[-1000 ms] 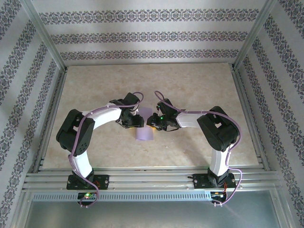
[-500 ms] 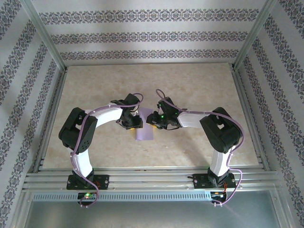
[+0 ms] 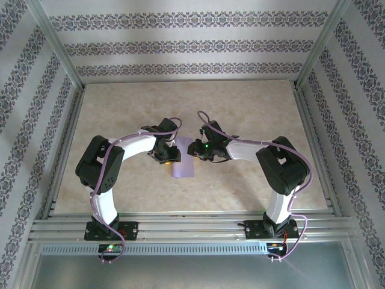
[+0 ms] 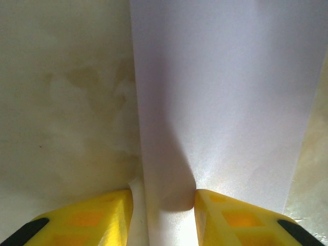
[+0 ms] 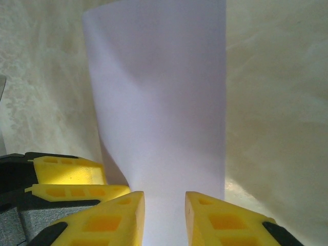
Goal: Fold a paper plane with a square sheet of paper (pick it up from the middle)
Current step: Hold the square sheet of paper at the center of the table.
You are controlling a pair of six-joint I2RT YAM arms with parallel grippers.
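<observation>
Now the left gripper (image 4: 163,199) pinches the paper (image 4: 220,102) tighter.

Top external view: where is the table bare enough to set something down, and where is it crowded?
Bare: the far half of the table between the back wall and the arms; the strips outside the left arm and right arm, up to the side rails. Crowded: the centre, where the left pincer and right pincer meet at the square sheet of paper.

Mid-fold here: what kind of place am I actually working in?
Likely a purpose-built robot booth, not a home: aluminium frame rails box in a marbled tabletop, and patterned wallpaper panels form its walls.
</observation>
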